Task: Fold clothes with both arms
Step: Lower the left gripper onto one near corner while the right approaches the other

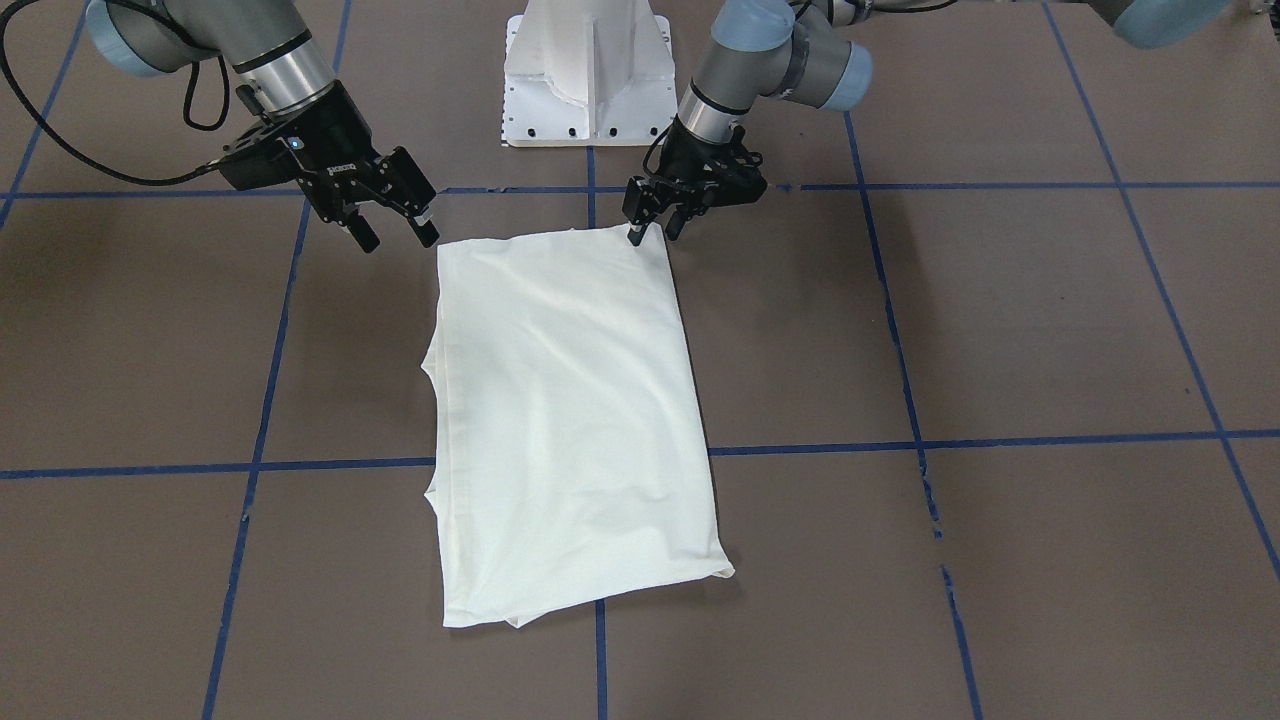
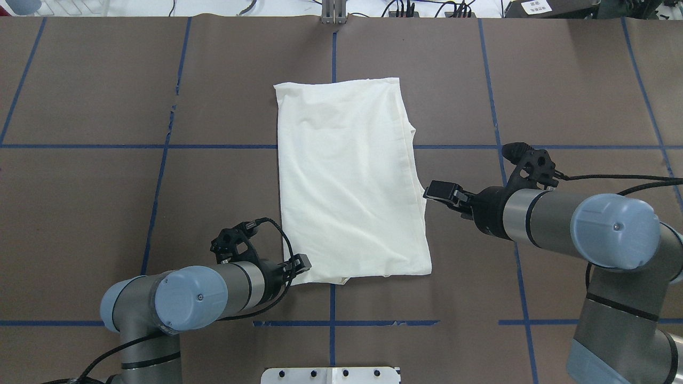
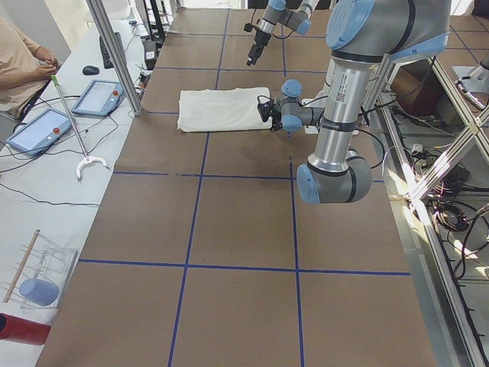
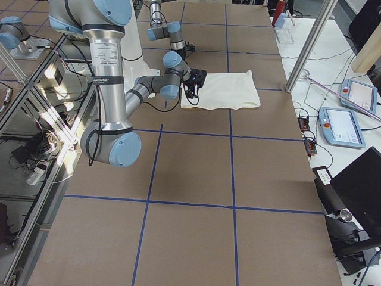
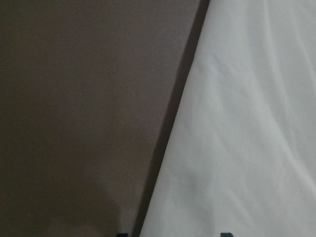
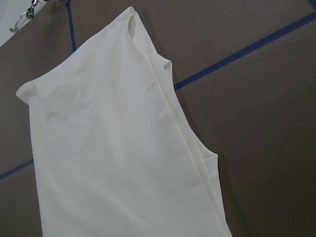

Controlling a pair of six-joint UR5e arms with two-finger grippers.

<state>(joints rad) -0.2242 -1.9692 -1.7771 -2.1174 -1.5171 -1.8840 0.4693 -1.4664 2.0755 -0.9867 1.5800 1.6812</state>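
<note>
progress: the shirt (image 1: 575, 420) is lying in the middle of the table (image 1: 1000, 320) as a long narrow rectangle, plain cream side up, with no print and no sleeves showing. judging by that shape, the sleeves and sides are lying tucked in and the lengthwise folds are looking done. what is remaining, in my judgement, is the crosswise fold: bringing the end nearest the robot over toward the far end, possibly more than once.

grippers: the left gripper (image 1: 655, 232) is sitting low at the shirt's near corner on the robot's left. its jaws are standing apart and straddling the cloth edge, with one fingertip touching the fabric, and it is not clamping anything. the right gripper (image 1: 395, 235) is hovering just beside the opposite near corner, jaws spread wide, holding nothing and clear of the cloth. both are looking placed for a corner pinch that is not yet made.

materials and shapes: the cloth is reading as soft, thin, matte cotton, showing shallow diagonal creases across the top layer. along the robot's right side, stacked layers (image 6: 182, 133) are stepping out unevenly with small notches, while the opposite long side is running as a clean fold. the table is wearing a flat brown matte covering crossed by blue tape lines (image 1: 1000, 438), chipped in places.
</note>
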